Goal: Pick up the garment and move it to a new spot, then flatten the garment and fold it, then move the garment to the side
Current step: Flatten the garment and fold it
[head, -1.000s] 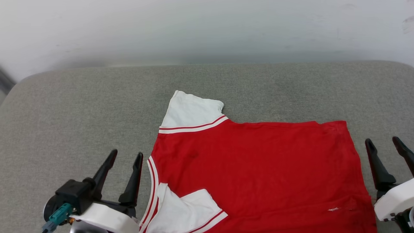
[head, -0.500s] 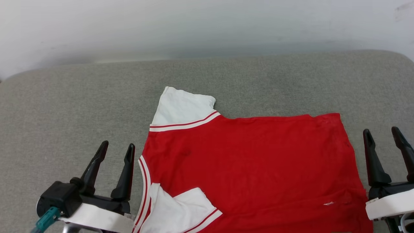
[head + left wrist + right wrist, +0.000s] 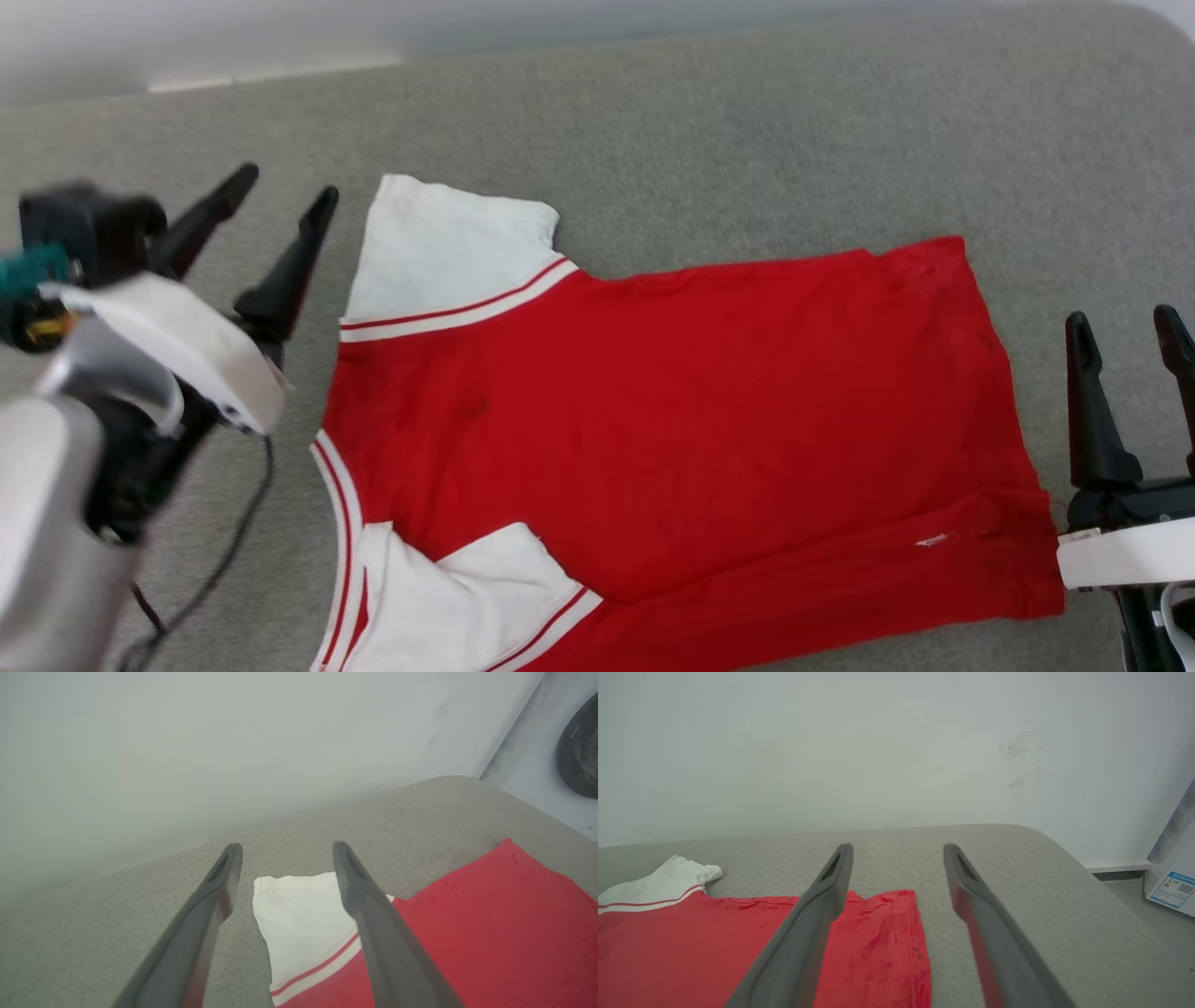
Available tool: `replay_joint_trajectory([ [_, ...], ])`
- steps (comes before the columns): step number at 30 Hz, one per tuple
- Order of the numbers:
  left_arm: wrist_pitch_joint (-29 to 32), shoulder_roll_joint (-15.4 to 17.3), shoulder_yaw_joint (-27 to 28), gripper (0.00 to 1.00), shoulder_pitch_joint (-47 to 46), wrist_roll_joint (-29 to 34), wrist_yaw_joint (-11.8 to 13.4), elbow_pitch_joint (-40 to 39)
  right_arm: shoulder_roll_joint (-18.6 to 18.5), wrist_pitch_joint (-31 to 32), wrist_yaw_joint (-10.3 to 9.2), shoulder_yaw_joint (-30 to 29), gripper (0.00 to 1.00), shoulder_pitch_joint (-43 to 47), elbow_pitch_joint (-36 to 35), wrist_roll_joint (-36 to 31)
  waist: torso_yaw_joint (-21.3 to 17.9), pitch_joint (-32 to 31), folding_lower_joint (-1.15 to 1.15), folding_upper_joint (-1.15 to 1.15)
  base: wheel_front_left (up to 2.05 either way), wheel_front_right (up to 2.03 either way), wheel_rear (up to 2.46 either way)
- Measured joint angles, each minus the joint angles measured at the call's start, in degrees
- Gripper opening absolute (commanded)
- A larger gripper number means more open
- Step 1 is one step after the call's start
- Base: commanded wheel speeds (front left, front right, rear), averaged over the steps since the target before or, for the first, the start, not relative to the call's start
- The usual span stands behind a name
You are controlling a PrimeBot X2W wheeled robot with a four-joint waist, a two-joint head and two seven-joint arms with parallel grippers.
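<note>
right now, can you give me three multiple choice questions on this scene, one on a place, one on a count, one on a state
1. Where is the left gripper relative to the garment?
A. beside the far white sleeve, off the cloth
B. over the red middle
C. at the hem

2. How many white sleeves does the head view show?
A. one
B. two
C. none

3. How is the right gripper?
A. shut on the hem
B. shut on a sleeve
C. open, holding nothing

Answers:
1 A: its fingertips stand left of that sleeve, over the grey cushion.
2 B: the far white sleeve and a near sleeve both show.
3 C: its fingers stand apart beside the garment with nothing between them.
</note>
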Motion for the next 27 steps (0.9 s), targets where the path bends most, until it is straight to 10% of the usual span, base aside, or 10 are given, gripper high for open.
replay_joint_trajectory([
  [11, 36.5, 7.5, -3.9, 1.00, -22.5, -10.2, 0.4, 11.5, 1.6, -2.1, 0.00, 2.4, 1.00, -3.9, 1.2, -0.3, -4.8, 8.9, 0.00, 0.00, 0.00, 0.00, 0.00],
  [27, 48.7, 8.1, -9.2, 1.00, -32.0, -9.0, 1.5, 22.5, 3.3, -4.7, 0.00, 4.8, 1.00, -6.9, 3.7, 0.0, -10.3, 16.2, 0.00, 0.00, 0.00, 0.00, 0.00],
])
